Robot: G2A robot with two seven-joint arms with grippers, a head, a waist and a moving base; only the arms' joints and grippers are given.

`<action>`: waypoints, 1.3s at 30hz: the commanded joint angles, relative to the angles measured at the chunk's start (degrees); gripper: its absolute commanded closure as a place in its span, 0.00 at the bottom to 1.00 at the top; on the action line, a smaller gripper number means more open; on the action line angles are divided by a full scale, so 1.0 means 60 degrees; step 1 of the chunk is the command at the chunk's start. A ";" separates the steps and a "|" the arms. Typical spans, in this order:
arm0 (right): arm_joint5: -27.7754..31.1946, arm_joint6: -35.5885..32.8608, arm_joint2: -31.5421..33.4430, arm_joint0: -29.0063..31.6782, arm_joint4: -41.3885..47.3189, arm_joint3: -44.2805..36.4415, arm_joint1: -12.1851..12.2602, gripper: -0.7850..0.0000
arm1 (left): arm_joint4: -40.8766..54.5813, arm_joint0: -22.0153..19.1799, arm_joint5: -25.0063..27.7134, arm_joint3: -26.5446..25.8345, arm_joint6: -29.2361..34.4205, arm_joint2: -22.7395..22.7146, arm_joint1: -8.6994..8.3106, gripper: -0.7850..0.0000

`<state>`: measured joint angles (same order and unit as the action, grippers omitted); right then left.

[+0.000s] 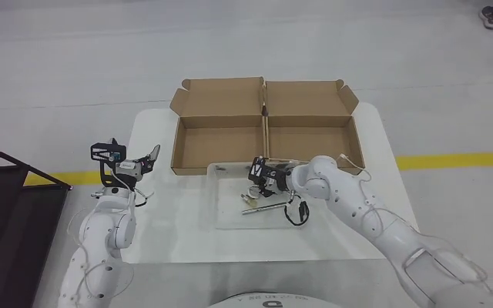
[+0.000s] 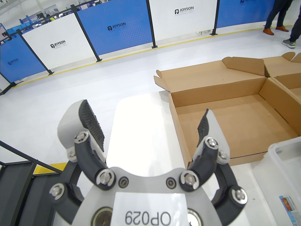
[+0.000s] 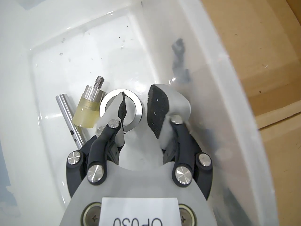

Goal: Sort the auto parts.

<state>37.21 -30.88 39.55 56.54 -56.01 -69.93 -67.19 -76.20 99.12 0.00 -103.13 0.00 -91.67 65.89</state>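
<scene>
in the clear bin [image 1: 228, 219] at the middle of the white table [image 1: 166, 231], the right gripper [image 3: 138, 94] points down at the floor of the bin, its fingers partly open and holding nothing. one fingertip sits over the hole of a metal ring [image 3: 138, 105] and the other stands outside it, so the ring's rim lies between them; whether either touches it i cannot tell. just beside the ring lies a yellowish cylinder [image 3: 86, 109] with a threaded stud, and against that a thin metal rod [image 3: 67, 111]. all three lie around the middle of the bin floor. beyond the bin the left-hand box [image 1: 219, 146] and the right-hand box [image 1: 312, 142] stand open, side by side and touching. the left gripper [image 2: 145, 109] hangs over the table's left edge, well apart from the bin, fingers spread wide and empty.
</scene>
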 commanded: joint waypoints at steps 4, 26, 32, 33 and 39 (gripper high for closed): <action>0.0105 0.0309 0.0054 -0.0122 0.0003 0.0008 -0.0042 1.00 | 0.0000 0.0000 0.0000 0.0000 0.0000 0.0000 0.0000 0.00; 0.2449 0.4138 0.3154 0.2060 0.0338 -0.3006 0.0922 1.00 | 0.0000 0.0000 0.0000 0.0000 0.0000 0.0000 0.0000 0.00; 0.2727 0.5348 0.4091 0.2983 0.0341 -0.3681 0.1113 1.00 | 0.0000 0.0000 0.0000 0.0000 0.0000 0.0000 0.0000 0.00; 0.2727 0.5348 0.4091 0.2983 0.0341 -0.3681 0.1113 1.00 | 0.0000 0.0000 0.0000 0.0000 0.0000 0.0000 0.0000 0.00; 0.2727 0.5348 0.4091 0.2983 0.0341 -0.3681 0.1113 1.00 | 0.0000 0.0000 0.0000 0.0000 0.0000 0.0000 0.0000 0.00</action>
<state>53.58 1.20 64.10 74.43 -53.96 -92.02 -60.51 -76.20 99.12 0.00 -103.13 0.00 -91.67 65.89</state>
